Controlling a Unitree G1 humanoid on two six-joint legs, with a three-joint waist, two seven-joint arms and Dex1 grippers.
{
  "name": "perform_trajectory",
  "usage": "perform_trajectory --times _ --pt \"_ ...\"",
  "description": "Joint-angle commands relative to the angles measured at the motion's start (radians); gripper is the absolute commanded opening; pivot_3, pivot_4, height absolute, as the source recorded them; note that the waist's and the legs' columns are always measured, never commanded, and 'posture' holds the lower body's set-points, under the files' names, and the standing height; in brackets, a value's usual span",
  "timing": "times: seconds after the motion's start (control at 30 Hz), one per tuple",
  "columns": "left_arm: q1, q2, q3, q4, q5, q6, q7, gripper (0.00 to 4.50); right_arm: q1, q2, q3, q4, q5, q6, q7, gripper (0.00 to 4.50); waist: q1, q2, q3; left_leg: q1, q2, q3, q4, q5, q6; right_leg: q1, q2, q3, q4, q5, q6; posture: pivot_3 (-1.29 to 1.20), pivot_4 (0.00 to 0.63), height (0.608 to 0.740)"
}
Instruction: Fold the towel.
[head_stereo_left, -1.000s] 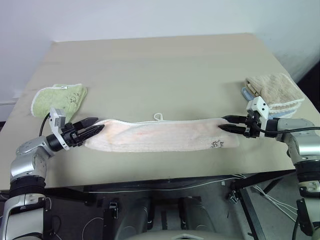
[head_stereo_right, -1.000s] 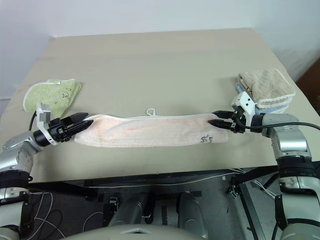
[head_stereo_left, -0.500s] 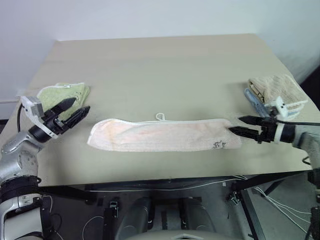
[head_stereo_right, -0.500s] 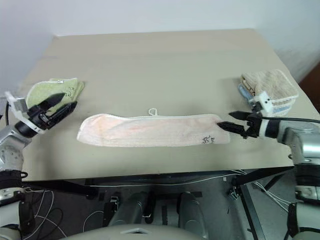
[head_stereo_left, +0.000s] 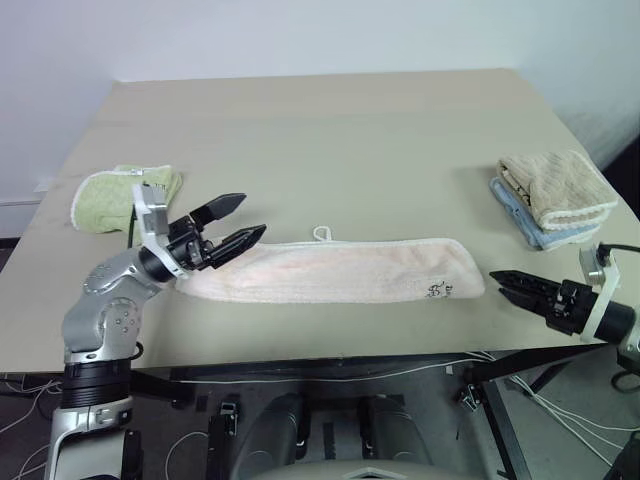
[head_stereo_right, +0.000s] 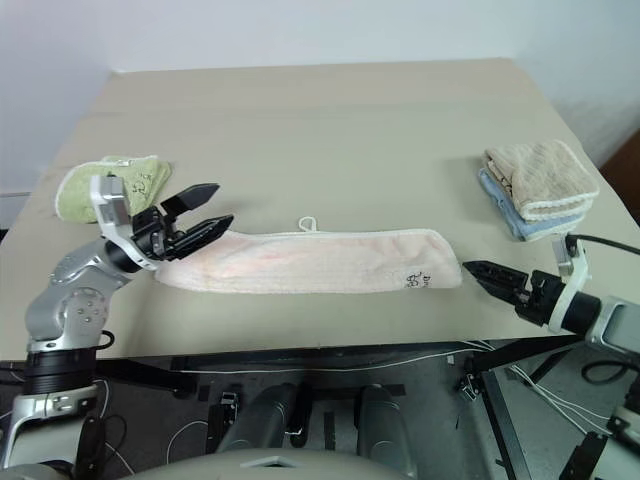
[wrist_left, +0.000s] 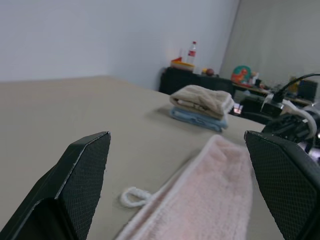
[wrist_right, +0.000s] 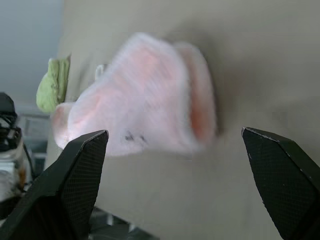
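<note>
Left eye view: one pink towel; two open pincers.

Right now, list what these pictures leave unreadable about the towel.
- The dark printed mark on the pink towel: too small to read in the head views, blurred in the right wrist view.
- The towel's left end: covered by the left gripper in the head views.
- Number of folded layers: cannot tell.
</note>
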Motion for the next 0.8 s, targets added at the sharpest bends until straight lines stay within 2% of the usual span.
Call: perform_trajectory --times 0.03,0.23,0.4,0.57,0.67,0.8 --pt "0.003 -0.010 -0.019 -0.028 0.012 -0.025 -0.013 4.50 0.037 0.032 -0.064 -0.052 0.158 0.007 -0.116 4.49 0.000 0.000 0.000 0.000 0.000 0.000 0.000 0.000 0.000 0.000 0.000 0.000 0.000 0.000 0.000 0.00 0.150 0.740" --pt "0.007 -0.018 -0.069 -0.001 0.058 -0.069 -0.058 4.50 0.079 0.122 -0.063 -0.081 0.362 0.007 -0.321 4.49 0.000 0.000 0.000 0.000 0.000 0.000 0.000 0.001 0.002 0.001 0.000 0.000 0.000 0.000 0.000 0.00 0.150 0.740" --pt "-0.002 -0.035 -0.078 0.020 0.071 -0.092 -0.057 4.50 0.052 0.274 -0.075 -0.109 0.386 -0.026 -0.528 4.49 -0.005 -0.002 -0.002 0.001 0.001 0.000 0.000 0.001 0.002 0.001 0.000 0.000 0.000 -0.002 -0.003 0.00 0.150 0.740" --pt "-0.001 -0.040 -0.090 0.033 0.101 -0.122 -0.058 4.50 0.017 0.318 -0.072 -0.087 0.339 -0.109 -0.676 4.49 -0.030 -0.009 -0.005 0.005 0.001 0.000 0.001 0.000 0.000 0.007 0.001 0.000 -0.002 -0.002 -0.003 0.00 0.150 0.740" --pt "-0.007 -0.046 -0.087 0.048 0.112 -0.134 -0.049 4.50 -0.017 0.340 -0.077 -0.070 0.395 -0.116 -0.734 4.49 -0.031 -0.009 -0.006 0.015 0.006 0.000 -0.001 -0.001 0.000 0.021 0.000 -0.006 -0.014 -0.001 -0.004 0.00 0.150 0.740" --pt "-0.015 -0.045 -0.084 0.062 0.117 -0.146 -0.053 4.50 -0.064 0.358 -0.051 -0.065 0.506 -0.134 -0.810 4.49 -0.036 -0.008 -0.005 0.014 0.010 0.001 -0.002 -0.001 0.000 0.022 0.000 -0.011 -0.022 -0.001 -0.003 0.00 0.150 0.740"
